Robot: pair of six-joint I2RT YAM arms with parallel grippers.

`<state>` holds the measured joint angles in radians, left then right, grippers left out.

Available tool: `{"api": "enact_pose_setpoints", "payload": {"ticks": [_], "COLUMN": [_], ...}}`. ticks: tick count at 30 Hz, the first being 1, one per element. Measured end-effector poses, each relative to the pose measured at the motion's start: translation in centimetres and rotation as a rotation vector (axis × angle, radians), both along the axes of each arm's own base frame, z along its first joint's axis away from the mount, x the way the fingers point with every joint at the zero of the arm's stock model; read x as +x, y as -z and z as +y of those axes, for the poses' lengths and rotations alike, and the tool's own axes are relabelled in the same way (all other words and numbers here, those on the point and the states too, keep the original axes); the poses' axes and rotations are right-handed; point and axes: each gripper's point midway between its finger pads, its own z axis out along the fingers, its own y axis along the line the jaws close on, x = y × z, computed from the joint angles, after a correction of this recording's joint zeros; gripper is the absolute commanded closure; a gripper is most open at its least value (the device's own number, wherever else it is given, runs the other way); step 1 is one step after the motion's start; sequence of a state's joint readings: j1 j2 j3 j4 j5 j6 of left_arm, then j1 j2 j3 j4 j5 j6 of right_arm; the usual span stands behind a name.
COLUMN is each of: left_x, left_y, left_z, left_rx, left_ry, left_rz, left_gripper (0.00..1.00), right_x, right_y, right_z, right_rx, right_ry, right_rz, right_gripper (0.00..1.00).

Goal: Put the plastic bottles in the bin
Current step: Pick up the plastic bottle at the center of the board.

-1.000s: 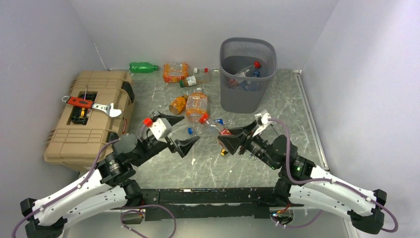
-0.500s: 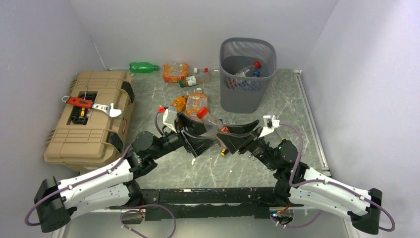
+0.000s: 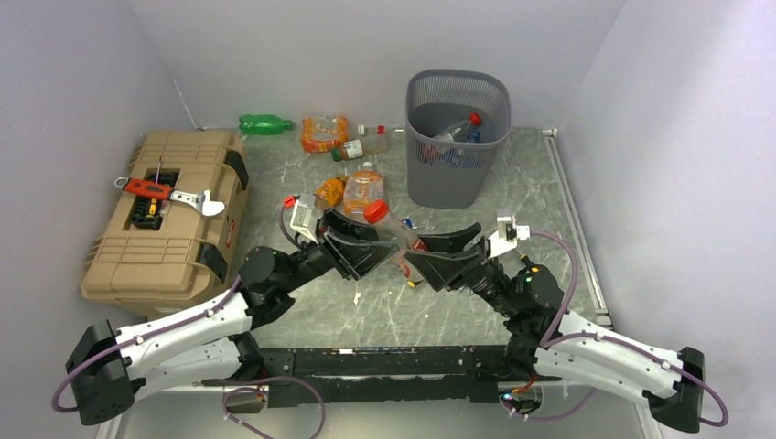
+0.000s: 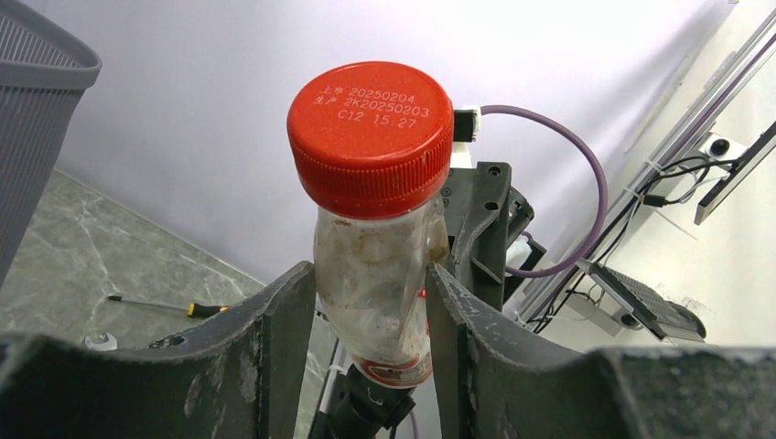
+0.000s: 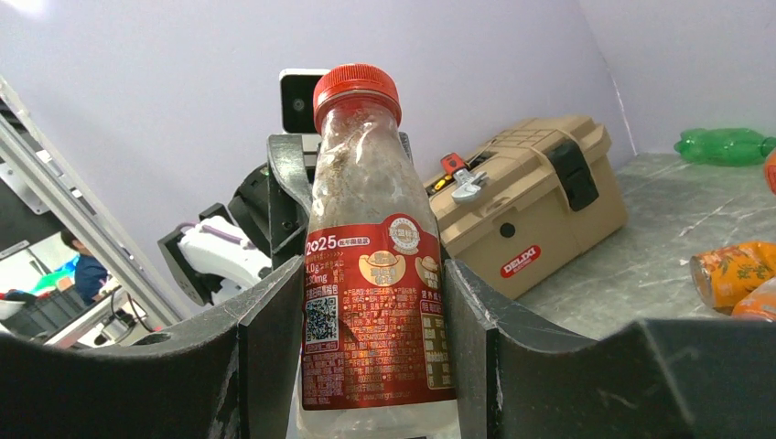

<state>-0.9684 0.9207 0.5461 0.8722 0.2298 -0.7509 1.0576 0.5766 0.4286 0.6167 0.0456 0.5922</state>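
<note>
Showing red-capped, red-labelled clear bottle (image 5: 375, 302)

one bin (image 3: 455, 174), one toolbox (image 3: 165, 219), nine bottles (image 3: 265, 123) (roughly counted)

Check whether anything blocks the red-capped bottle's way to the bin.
Nothing visible does. The red-capped bottle, gripped by the left gripper and right gripper, has open space toward the bin; the orange bottles lie beside that line.

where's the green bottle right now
In the top view the green bottle lies on its side by the back wall, left of centre, between the tan toolbox and an orange bottle.
</note>
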Motion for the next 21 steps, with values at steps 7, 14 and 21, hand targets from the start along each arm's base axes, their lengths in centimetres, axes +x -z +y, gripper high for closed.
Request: {"api": "enact_pose_setpoints", "payload": {"ticks": [7,14,21], "left_x": [0.1,0.2,-0.6], "left_y": [-0.1,0.0,-0.2], "left_z": [-0.1,-0.1,1.0], "left_rx": [-0.005,0.002,0.063], "left_ry": [-0.002,-0.004,-0.030], "left_rz": [-0.007,-0.017,-0.060], "left_gripper": [0.67,0.86,1.00], "right_x": [-0.2,-0.1,0.2], "right_y": [0.2,0.3,0.9], "right_z": [0.5,0.6,0.4], "right_rx": [0.005,-0.021,-0.174], "right_ry": [-0.027,-0.025,0.004], "right_rz": [0.009,0.020,0.076], "right_gripper": [1.00,0.34,0.10]}}
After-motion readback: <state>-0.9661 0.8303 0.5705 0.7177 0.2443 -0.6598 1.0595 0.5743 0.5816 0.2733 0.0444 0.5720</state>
